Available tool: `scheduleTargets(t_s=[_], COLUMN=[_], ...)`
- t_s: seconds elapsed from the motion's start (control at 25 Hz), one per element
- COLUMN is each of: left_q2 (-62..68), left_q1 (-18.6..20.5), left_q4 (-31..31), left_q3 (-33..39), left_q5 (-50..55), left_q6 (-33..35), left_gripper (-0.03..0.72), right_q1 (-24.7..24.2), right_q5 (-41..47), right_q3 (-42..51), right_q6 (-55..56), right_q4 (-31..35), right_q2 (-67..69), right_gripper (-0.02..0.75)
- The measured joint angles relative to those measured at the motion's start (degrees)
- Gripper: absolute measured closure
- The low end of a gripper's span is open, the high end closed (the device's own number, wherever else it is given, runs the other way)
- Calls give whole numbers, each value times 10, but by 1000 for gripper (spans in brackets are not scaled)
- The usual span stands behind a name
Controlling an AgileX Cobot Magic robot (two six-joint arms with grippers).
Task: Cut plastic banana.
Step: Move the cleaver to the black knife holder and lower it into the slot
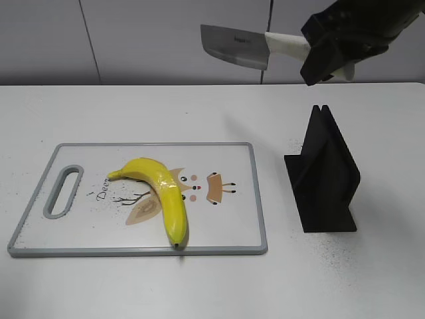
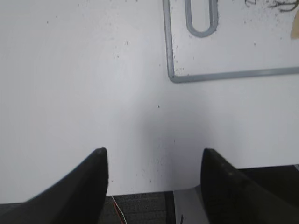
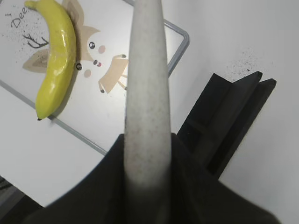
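Note:
The plastic banana (image 1: 163, 193) is glossy yellow and lies whole on the white cutting board (image 1: 226, 226); it also shows in the right wrist view (image 3: 55, 60). My right gripper (image 1: 329, 56) is shut on the pale handle of a cleaver knife (image 1: 236, 46) and holds it high above the table, to the right of the board, blade pointing left. The handle (image 3: 145, 93) runs up the middle of the right wrist view. My left gripper (image 2: 153, 163) is open and empty over bare table near the board's handle corner (image 2: 175, 74). It is out of the exterior view.
A black knife stand (image 1: 323, 176) stands on the table right of the board, below the raised knife; it also shows in the right wrist view (image 3: 224, 116). The board has a grey handle slot (image 1: 62, 193) at its left end. The table's near edge shows behind my left fingers.

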Motion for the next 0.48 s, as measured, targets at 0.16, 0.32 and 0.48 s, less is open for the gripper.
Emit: scheduleTargets(t_s=[0.16, 0.32, 0.48], left_q2=[-133, -269, -396], left_q1=[0, 0, 0], left_q4=[9, 9, 9], left_q3=[90, 145, 169], left_q5=[3, 4, 4], left_q6=[0, 0, -2], left_gripper=[99, 99, 101], right_q1=[0, 0, 0], right_q5=[-72, -128, -168], right_q3=[70, 135, 192], right_q6=[19, 28, 43], right_q4=[-1, -2, -2], right_q2=[-49, -103, -153], right_gripper=[575, 575, 575])
